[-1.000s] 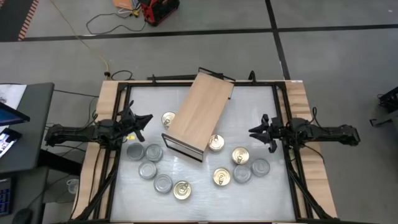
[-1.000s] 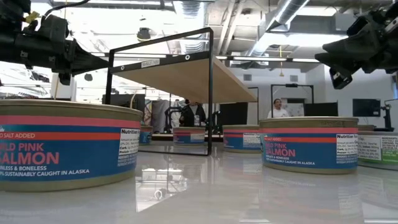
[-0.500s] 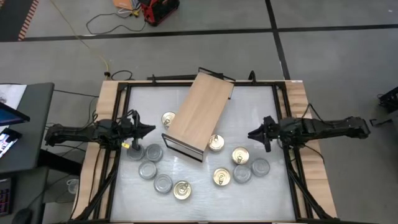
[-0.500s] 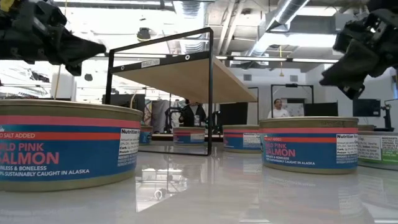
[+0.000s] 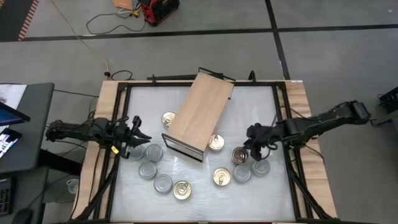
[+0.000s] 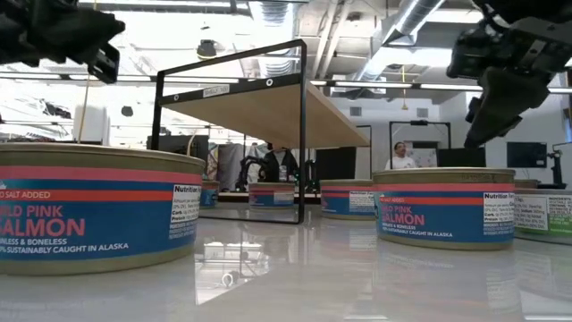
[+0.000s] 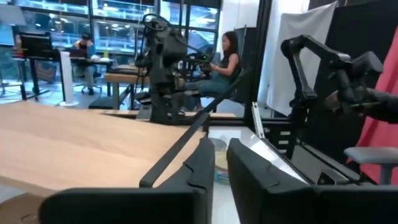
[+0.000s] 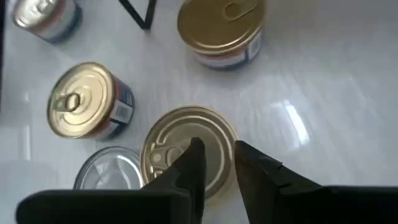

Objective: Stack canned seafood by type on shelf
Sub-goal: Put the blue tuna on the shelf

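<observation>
Since a moment ago the right gripper (image 5: 251,144) has swung in from the table's right edge and tipped down over a gold-lidded tin (image 5: 240,155), its fingers (image 8: 191,169) a narrow gap apart just above the lid and holding nothing. Over at the left edge, the left gripper (image 5: 138,129) has slid a little toward the table's near side and now sits level above the silver tins (image 5: 149,163); its fingers look only slightly parted and empty.

From where I stand, nothing counts as done yet. The shelf (image 5: 199,114) lies slanted across the middle of the table with a bare top. Every tin is down on the white table (image 5: 261,106): silver ones clustered toward the near-left corner, gold and silver mixed toward the near right, one gold tin (image 5: 168,119) beside the shelf's left side and another (image 5: 216,143) at its near end. All the sorting and stacking is ahead, and I'd guess the first pick is about to start.
</observation>
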